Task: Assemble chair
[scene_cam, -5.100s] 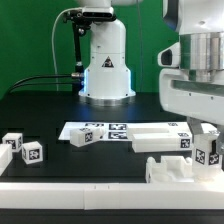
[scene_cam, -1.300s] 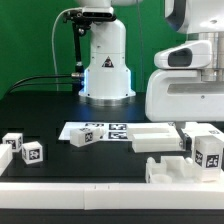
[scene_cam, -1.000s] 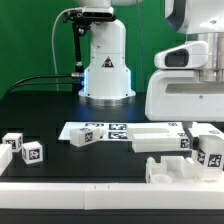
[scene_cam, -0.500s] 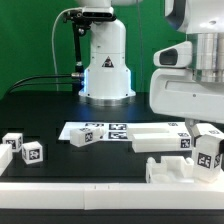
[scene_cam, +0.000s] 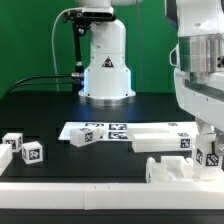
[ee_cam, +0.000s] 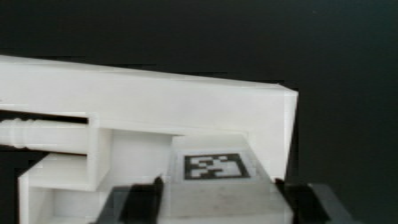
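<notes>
The chair is in loose white tagged pieces. My gripper (scene_cam: pixel 208 138) hangs at the exterior view's right, shut on a white chair leg (scene_cam: pixel 211 153) with a square tag, standing in a white piece (scene_cam: pixel 170 170) by the front rail. In the wrist view the dark fingers (ee_cam: pixel 135 201) press both sides of this tagged leg (ee_cam: pixel 217 180). Beyond it lies a large white piece (ee_cam: pixel 143 92) with a round peg. A flat panel (scene_cam: pixel 158 138) lies mid-table.
A small tagged block (scene_cam: pixel 84 136) rests on the marker board (scene_cam: pixel 108 129). Two tagged blocks (scene_cam: pixel 12 142) (scene_cam: pixel 33 152) sit at the exterior view's left. A white border rail (scene_cam: pixel 70 187) runs along the front, and the arm's base (scene_cam: pixel 105 65) stands at the back.
The jaws have stayed shut on the tagged leg. The gripper has turned, and the leg has tilted and moved slightly with it.
</notes>
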Robot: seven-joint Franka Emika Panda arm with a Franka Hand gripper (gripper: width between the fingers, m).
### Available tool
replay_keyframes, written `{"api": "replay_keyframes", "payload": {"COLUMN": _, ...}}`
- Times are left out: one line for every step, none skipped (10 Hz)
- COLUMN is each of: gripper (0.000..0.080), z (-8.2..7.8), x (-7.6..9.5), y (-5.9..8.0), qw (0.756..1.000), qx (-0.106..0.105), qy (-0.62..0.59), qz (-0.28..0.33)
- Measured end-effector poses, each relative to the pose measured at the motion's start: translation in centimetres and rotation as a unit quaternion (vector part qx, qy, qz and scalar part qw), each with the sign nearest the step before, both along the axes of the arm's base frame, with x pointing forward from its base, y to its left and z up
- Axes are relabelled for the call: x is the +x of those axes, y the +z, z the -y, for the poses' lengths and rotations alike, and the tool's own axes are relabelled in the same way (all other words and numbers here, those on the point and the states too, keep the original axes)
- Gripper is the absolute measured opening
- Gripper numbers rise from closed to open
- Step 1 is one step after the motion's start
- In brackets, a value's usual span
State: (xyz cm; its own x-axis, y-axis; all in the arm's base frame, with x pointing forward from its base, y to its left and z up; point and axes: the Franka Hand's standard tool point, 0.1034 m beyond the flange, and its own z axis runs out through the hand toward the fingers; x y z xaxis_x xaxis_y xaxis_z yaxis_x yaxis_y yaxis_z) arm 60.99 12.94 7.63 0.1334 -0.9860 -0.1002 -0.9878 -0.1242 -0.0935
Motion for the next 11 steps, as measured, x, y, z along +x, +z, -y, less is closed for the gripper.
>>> {"api": "replay_keyframes", "payload": {"gripper": 0.0357, "z": 0.0, "x": 0.0, "y": 0.0, "qw": 0.999, "qx": -0.005, "qy": 0.035, "qz": 0.003}}
{"api": "replay_keyframes", "payload": {"gripper": 0.0565, "z": -0.1, "x": 0.0, "y": 0.0, "qw": 0.994, "qx": -0.018, "qy": 0.106, "qz": 0.01}}
{"api": "replay_keyframes", "payload": {"gripper": 0.0565, "z": -0.1, "x": 0.0, "y": 0.2, "qw": 0.982, "qx": -0.025, "qy": 0.184, "qz": 0.018}}
{"api": "replay_keyframes", "payload": {"gripper": 0.0623, "z": -0.2, "x": 0.0, "y": 0.5, "qw": 0.961, "qx": -0.037, "qy": 0.273, "qz": 0.026}}
{"api": "replay_keyframes", "payload": {"gripper": 0.0642, "z": -0.4, "x": -0.4, "y": 0.4, "qw": 0.938, "qx": -0.041, "qy": 0.343, "qz": 0.032}}
{"api": "replay_keyframes", "payload": {"gripper": 0.0642, "z": -0.2, "x": -0.4, "y": 0.3, "qw": 0.933, "qx": -0.042, "qy": 0.355, "qz": 0.032}}
{"api": "replay_keyframes", "payload": {"gripper": 0.0649, "z": -0.1, "x": -0.4, "y": 0.3, "qw": 0.922, "qx": -0.045, "qy": 0.382, "qz": 0.035}}
{"api": "replay_keyframes", "payload": {"gripper": 0.0649, "z": 0.1, "x": -0.3, "y": 0.3, "qw": 0.9, "qx": -0.051, "qy": 0.432, "qz": 0.038}}
{"api": "replay_keyframes", "payload": {"gripper": 0.0649, "z": 0.6, "x": 0.1, "y": 0.5, "qw": 0.853, "qx": -0.072, "qy": 0.515, "qz": 0.049}}
{"api": "replay_keyframes", "payload": {"gripper": 0.0649, "z": 1.1, "x": 1.2, "y": 0.7, "qw": 0.764, "qx": -0.119, "qy": 0.628, "qz": 0.082}}
{"api": "replay_keyframes", "payload": {"gripper": 0.0649, "z": 1.5, "x": 1.1, "y": 0.4, "qw": 0.731, "qx": -0.134, "qy": 0.662, "qz": 0.095}}
